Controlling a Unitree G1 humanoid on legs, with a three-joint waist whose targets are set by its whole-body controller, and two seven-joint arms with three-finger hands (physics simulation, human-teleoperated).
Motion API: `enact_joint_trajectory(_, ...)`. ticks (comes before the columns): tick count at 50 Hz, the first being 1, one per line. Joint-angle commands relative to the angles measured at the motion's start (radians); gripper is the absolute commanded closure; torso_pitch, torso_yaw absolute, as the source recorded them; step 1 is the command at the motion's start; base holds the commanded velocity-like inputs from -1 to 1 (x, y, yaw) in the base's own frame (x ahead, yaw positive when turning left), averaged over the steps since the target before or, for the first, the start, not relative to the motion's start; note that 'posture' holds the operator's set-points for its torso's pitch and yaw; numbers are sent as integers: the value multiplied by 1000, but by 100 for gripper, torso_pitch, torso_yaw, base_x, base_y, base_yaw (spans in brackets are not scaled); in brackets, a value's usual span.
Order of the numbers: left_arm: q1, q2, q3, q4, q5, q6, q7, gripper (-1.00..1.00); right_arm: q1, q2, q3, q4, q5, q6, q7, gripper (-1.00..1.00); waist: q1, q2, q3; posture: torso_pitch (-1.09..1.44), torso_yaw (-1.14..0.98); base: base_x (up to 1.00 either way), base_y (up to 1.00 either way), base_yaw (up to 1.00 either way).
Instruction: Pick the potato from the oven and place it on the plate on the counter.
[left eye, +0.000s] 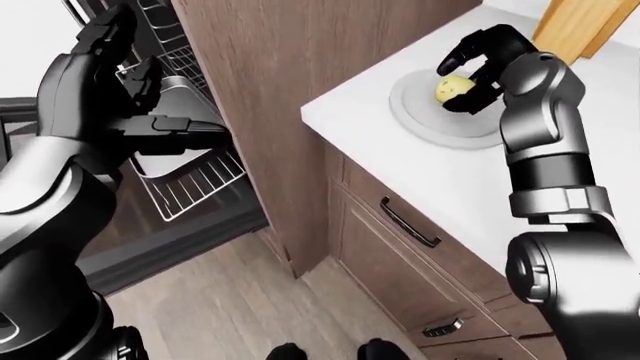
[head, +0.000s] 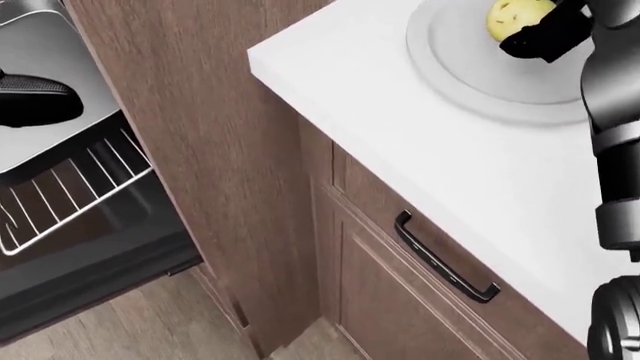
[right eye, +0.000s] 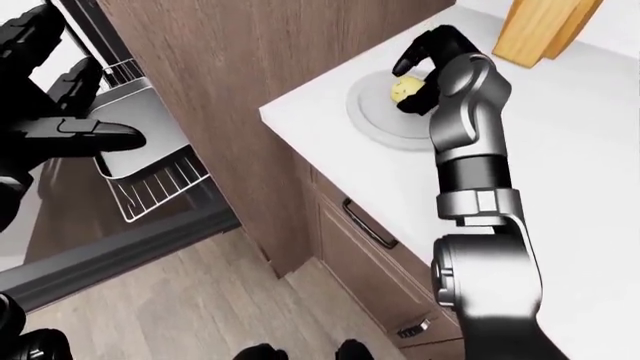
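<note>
Potato: small, round, pale yellow with dark specks, on or right over the plate, near the plate's far edge in the left-eye view. Cannot tell whether touching the plate or just above it.

Right hand: black fingers open round the potato, not clamped on it. Shiny grey arm reaching up from the bottom right of the view.

Plate: flat, round, light grey, smooth, with a raised rim. Sitting on the white table, close to the table's corner but fully on it, with a strip of bare white between rim and edge.

Table top: smooth and plain white, sharp straight edges, lots of bare room below and right of the plate in the head view. Brown wooden block at the top right, well apart from the plate.

Under the table: brown wood cabinet door with a thin black bar handle. Tall wood panel beside it.

Left of the panel: open oven with a wire rack of thin metal bars and a grey metal tray with rounded corners on it.

Left hand: black, fingers spread apart, holding nothing, over the tray. Wood-plank floor below.
</note>
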Motion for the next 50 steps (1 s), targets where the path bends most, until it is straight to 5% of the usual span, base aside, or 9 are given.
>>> enact_joint_trajectory(1, -26, 16, 21, -27, 1, -25, 3, -100, -30, -15, -8, -38, -11, -15, -12, -19, 0, -1, -39, 110, 0, 0, 0, 0)
enact_joint_trajectory(11, -26, 23, 27, -31, -11, -19, 8, -100, -15, -29, -13, -67, -22, -12, 25, -80, 2, -2, -40, 110, 0, 0, 0, 0)
enact_joint_trajectory(18, -52, 33, 27, -22, -24, -4, 19, -100, -5, -74, -37, -211, -32, 16, 124, -85, 5, -2, -39, 110, 0, 0, 0, 0)
enact_joint_trajectory(27, -85, 72, 63, -12, -85, 17, 51, -100, 145, -132, -120, -585, 29, 126, 268, -84, 8, -11, -48, 110, 0, 0, 0, 0)
enact_joint_trajectory(33, -61, 129, 164, -69, -260, 53, 144, -100, 200, -203, -165, -856, 85, 254, 408, -98, 4, -11, -48, 110, 0, 0, 0, 0)
enact_joint_trajectory(39, 36, 276, 243, -94, -475, -17, 261, -100, 301, -289, -247, -1065, 163, 332, 499, -100, -1, -9, -49, 110, 0, 0, 0, 0)
enact_joint_trajectory(47, 235, 432, 352, -134, -684, -186, 345, -100, 482, -449, -427, -1276, 348, 420, 529, -100, -1, -10, -46, 110, 0, 0, 0, 0)
enact_joint_trajectory(50, 307, 476, 445, -173, -775, -213, 379, -100, 547, -502, -512, -1355, 428, 460, 540, -100, -2, -11, -41, 110, 0, 0, 0, 0)
